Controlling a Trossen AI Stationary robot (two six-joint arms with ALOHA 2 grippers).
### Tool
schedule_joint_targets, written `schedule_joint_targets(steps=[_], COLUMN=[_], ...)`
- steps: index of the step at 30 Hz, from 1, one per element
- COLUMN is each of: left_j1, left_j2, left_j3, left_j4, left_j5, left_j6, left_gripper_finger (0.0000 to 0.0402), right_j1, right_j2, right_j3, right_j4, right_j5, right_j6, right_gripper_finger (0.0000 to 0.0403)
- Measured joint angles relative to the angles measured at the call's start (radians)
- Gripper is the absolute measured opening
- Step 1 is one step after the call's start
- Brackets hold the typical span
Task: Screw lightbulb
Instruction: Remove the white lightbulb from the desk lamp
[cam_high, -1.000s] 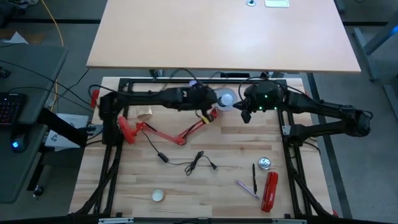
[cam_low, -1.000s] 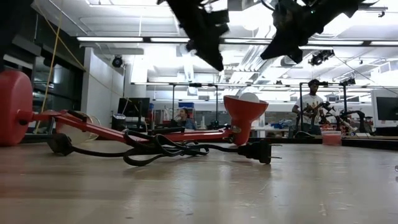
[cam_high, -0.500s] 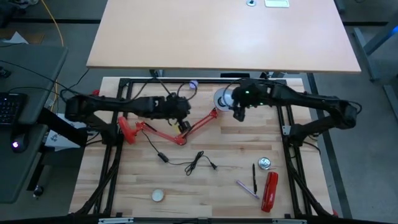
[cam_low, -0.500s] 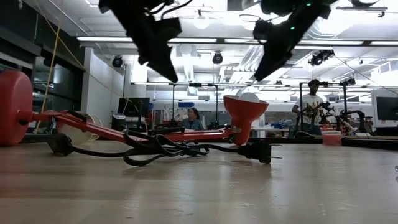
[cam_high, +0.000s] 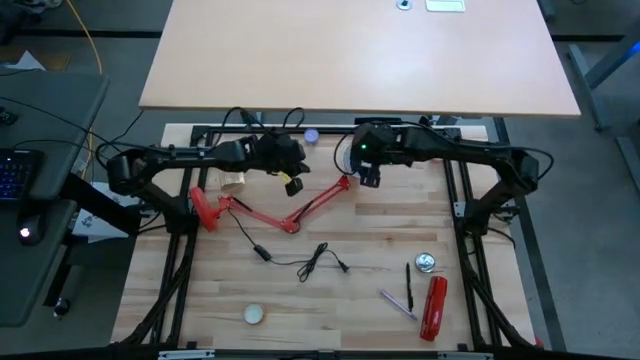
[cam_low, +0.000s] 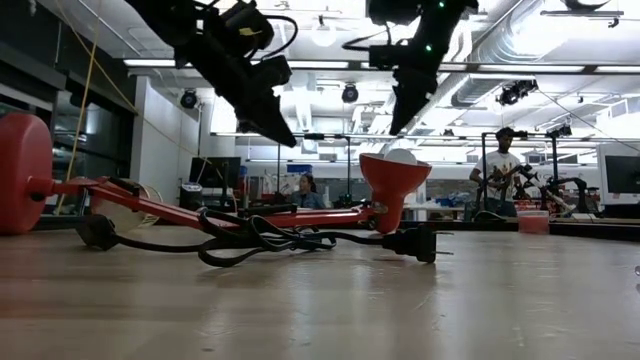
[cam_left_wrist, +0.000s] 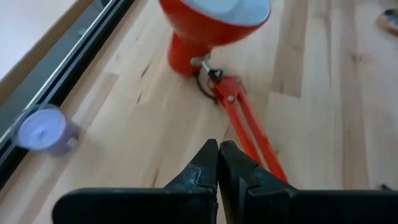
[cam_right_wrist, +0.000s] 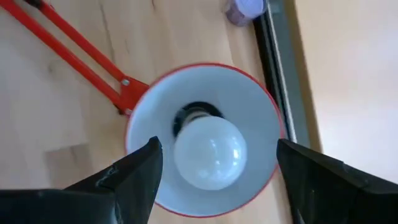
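A red lamp lies on the table with its base (cam_high: 203, 208) at the left and its jointed arm (cam_high: 300, 212) bent along the wood. Its white-lined shade (cam_right_wrist: 205, 137) faces up, and the white lightbulb (cam_right_wrist: 210, 154) sits in the socket inside it. My right gripper (cam_right_wrist: 217, 149) hangs open just above the shade (cam_low: 393, 185), with one finger on either side of the bulb and clear of it. My left gripper (cam_left_wrist: 219, 149) is shut and empty. It hangs in the air left of the shade, over the lamp's arm (cam_left_wrist: 249, 124).
The lamp's black cord and plug (cam_high: 300, 262) trail toward the near edge. A small purple cup (cam_high: 311, 135) stands by the far rail. A cream round object (cam_high: 254, 314), pens (cam_high: 408, 285), a metal disc (cam_high: 426, 262) and a red tool (cam_high: 434, 306) lie near the front.
My left gripper has drawn back from the shade toward the table's left and sunk a little, staying shut. My right gripper has swung in from the right to stand over the shade, and it has rolled and tipped to point more steeply down at the bulb. The lamp has not moved.
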Motion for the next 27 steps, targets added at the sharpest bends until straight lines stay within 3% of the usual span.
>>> schedule_joint_targets(steps=[6,12,17,21,27], left_j1=[0.000,0.003,0.006,0.006,0.006], left_j2=[0.009,0.009,0.009,0.009,0.009], left_j3=[0.000,0.000,0.000,0.000,0.000], left_j4=[0.043,0.111,0.122,0.124,0.124], left_j5=[0.020,0.019,0.018,0.018,0.015], left_j6=[-0.008,-0.031,-0.078,-0.066,-0.048], left_gripper_finger=[0.0000,0.0000,0.0000,0.0000,0.0000], right_j1=[-0.004,-0.010,-0.001,-0.001,-0.003], right_j2=[0.012,0.012,0.012,0.012,0.012], right_j3=[0.019,0.021,0.024,0.023,0.020], right_j4=[-0.095,-0.029,0.041,-0.036,-0.172], right_j5=[-0.032,-0.024,-0.078,-0.175,-0.159], right_j6=[-0.012,0.001,0.051,0.034,-0.011], right_gripper_finger=[0.0307,0.0307,0.0307,0.0307,0.0338])
